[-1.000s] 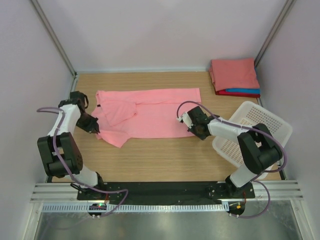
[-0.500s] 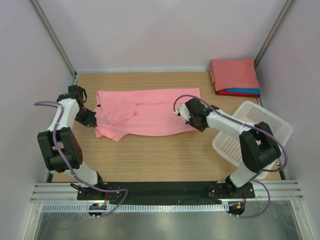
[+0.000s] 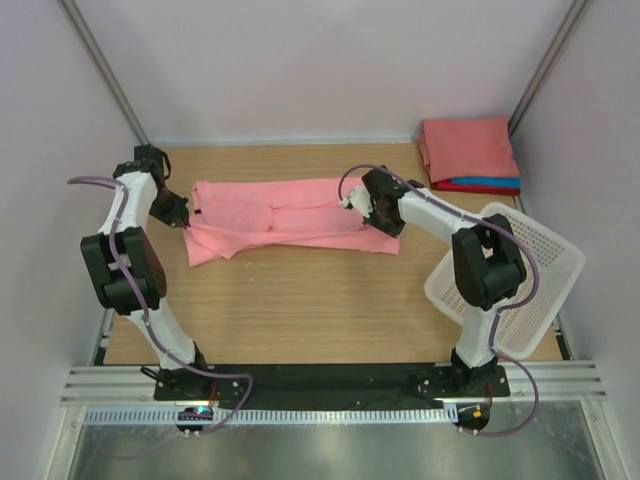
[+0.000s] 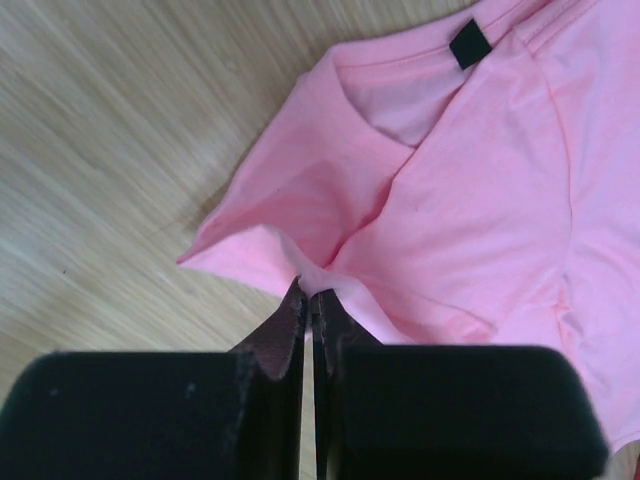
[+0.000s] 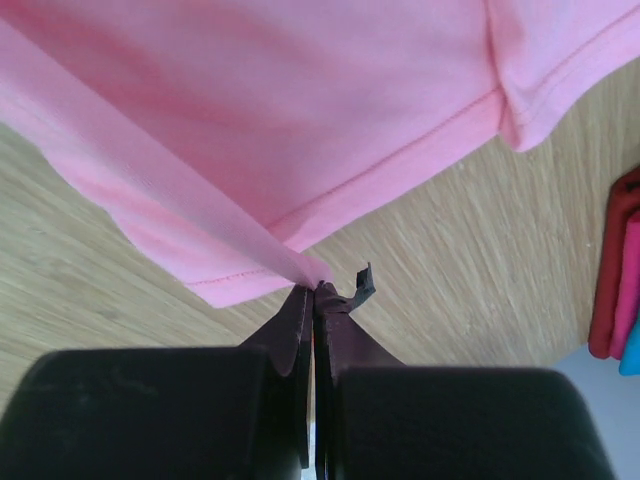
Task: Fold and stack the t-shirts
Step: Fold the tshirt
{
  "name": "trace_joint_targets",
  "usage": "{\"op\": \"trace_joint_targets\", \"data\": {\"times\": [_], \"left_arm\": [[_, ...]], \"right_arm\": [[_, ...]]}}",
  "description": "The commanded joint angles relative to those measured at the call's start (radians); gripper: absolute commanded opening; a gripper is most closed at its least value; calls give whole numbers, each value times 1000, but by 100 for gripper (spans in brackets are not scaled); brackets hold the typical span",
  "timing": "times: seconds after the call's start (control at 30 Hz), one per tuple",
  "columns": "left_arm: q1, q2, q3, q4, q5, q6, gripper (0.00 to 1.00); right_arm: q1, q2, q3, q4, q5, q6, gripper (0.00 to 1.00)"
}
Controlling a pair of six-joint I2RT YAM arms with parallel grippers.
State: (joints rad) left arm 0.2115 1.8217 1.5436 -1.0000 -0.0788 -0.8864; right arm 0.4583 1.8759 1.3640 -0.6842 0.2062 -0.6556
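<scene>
A salmon-pink t-shirt (image 3: 290, 222) lies lengthwise across the far half of the table, its near long edge lifted and folded over toward the back. My left gripper (image 3: 181, 222) is shut on the shirt's cloth near the collar end; the left wrist view shows the pink t-shirt (image 4: 470, 190) pinched at the fingertips (image 4: 296, 300). At the hem end my right gripper (image 3: 372, 216) is shut on the fabric, and the right wrist view has the t-shirt (image 5: 300, 110) pulled taut from the gripper (image 5: 314, 290). A folded stack of t-shirts (image 3: 470, 152), coral over blue and red, sits at the back right.
A white mesh basket (image 3: 520, 275) stands tilted at the right edge of the table, right beside the right arm. Walls close in the table on the left, back and right.
Both grippers have moved toward the back of the table, carrying the shirt's near edge up and over the rest. The shirt now looks narrower from front to back.
</scene>
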Motion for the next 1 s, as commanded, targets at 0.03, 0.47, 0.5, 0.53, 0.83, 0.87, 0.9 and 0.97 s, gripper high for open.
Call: {"op": "trace_joint_targets", "data": {"times": [0.03, 0.47, 0.5, 0.53, 0.83, 0.87, 0.9, 0.97], "left_arm": [[3, 68, 99, -31, -27, -19, 0], [-27, 235, 300, -51, 22, 10, 0], [-30, 244, 312, -57, 14, 13, 0], [-32, 255, 323, -61, 13, 26, 0], [-38, 355, 444, -103, -19, 49, 0], [-38, 363, 458, -106, -24, 53, 0], [-40, 370, 475, -112, -27, 53, 0], [-47, 372, 484, -104, -33, 52, 0]], "right_arm": [[-33, 31, 112, -49, 22, -35, 1], [-86, 133, 234, -46, 50, -67, 1], [-86, 141, 244, -46, 56, -68, 1], [-87, 147, 253, -46, 58, -72, 1], [-101, 218, 311, -34, 64, -75, 1], [-109, 219, 311, -28, 62, -70, 1], [-112, 224, 313, -15, 62, -64, 1], [-115, 233, 325, -12, 68, -53, 1]]}}
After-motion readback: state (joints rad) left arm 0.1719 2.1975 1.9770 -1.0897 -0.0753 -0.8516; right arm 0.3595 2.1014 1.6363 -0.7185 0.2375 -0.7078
